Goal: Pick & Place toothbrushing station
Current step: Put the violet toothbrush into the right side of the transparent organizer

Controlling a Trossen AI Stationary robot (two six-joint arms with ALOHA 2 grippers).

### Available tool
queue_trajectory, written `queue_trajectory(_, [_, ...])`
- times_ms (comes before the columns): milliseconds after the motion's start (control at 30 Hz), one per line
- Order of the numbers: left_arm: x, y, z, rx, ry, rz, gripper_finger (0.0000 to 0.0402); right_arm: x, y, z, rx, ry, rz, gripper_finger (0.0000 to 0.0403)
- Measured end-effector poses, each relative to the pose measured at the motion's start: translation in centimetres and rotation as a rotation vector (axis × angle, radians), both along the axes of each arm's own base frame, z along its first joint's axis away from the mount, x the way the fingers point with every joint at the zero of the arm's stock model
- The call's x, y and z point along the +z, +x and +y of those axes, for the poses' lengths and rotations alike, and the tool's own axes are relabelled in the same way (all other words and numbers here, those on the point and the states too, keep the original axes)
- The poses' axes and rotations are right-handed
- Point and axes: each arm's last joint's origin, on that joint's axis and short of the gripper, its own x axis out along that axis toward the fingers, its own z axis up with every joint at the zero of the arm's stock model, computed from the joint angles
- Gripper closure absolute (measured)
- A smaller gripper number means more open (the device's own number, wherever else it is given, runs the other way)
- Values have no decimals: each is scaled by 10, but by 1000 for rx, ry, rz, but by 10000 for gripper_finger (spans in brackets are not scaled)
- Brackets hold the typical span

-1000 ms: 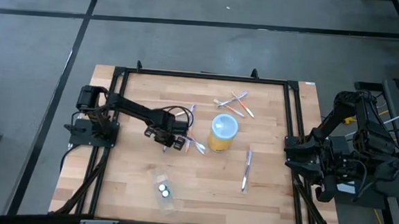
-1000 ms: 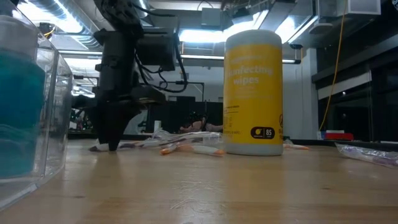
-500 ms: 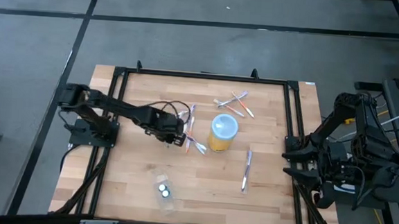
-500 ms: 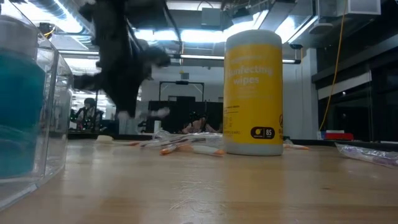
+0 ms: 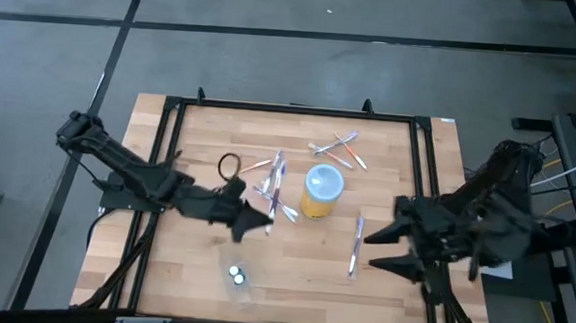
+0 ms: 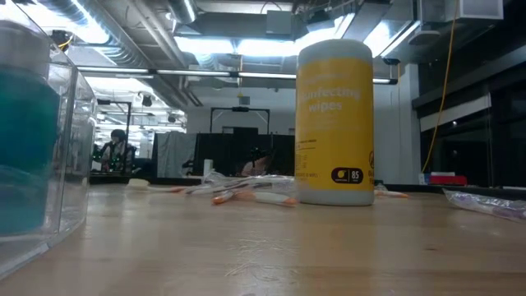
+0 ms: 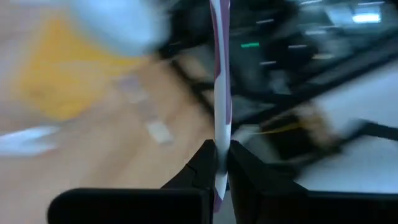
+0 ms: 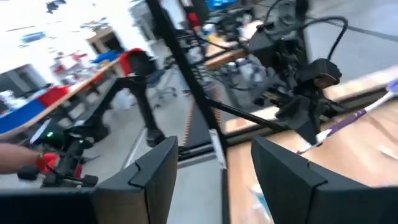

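My left gripper [image 5: 261, 221] hangs above the table's middle, shut on a thin white-and-purple toothbrush [image 5: 273, 184], which also shows in the left wrist view [image 7: 221, 74]. My right gripper [image 5: 381, 249] is open over the table's right part with nothing between its fingers [image 8: 221, 163]. The yellow cup with the pale-blue top [image 5: 321, 190] stands upright on its base at the centre [image 6: 335, 123]. Several more toothbrushes lie flat behind it [image 5: 337, 149], and a single one lies to its right [image 5: 356, 244]. The clear box with teal bottles [image 5: 238, 276] lies near the front edge. My left gripper pinches the toothbrush between its two fingers near one end of its shaft [image 7: 219, 138]. The fingers come nearly level from the table's left and lie across the brush. The brush is lifted clear of the table, its long part reaching toward the far edge.
A black frame [image 5: 291, 109] runs around the wooden tabletop. A few toothbrushes [image 5: 287, 213] lie beside the cup, well below my left gripper. In the low view the box's clear wall [image 6: 70, 148] stands close at the left.
My left gripper has shut on the toothbrush, risen and swung to the right, tipping from pointing down to nearly level. The brush has been lifted clear of the table. My right arm has swung in from the right edge over the table, staying open.
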Motion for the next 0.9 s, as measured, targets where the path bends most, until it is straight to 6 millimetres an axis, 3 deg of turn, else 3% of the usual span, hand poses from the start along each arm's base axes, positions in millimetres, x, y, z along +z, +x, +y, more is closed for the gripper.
queue_trajectory(167, [15,-4,-31,-45,69,-201,385,-4,42,-12,110,13,-18,195])
queue_trajectory(400, [8,2,-60,-160,80,-293,385,-28,105,-21,243,63,0,195])
queue_trajectory(600, [4,-1,-80,-213,60,-346,385,-41,131,-31,210,78,28,195])
queue_trajectory(900, [4,-4,-86,-240,62,-353,385,-55,160,-37,194,115,7,195])
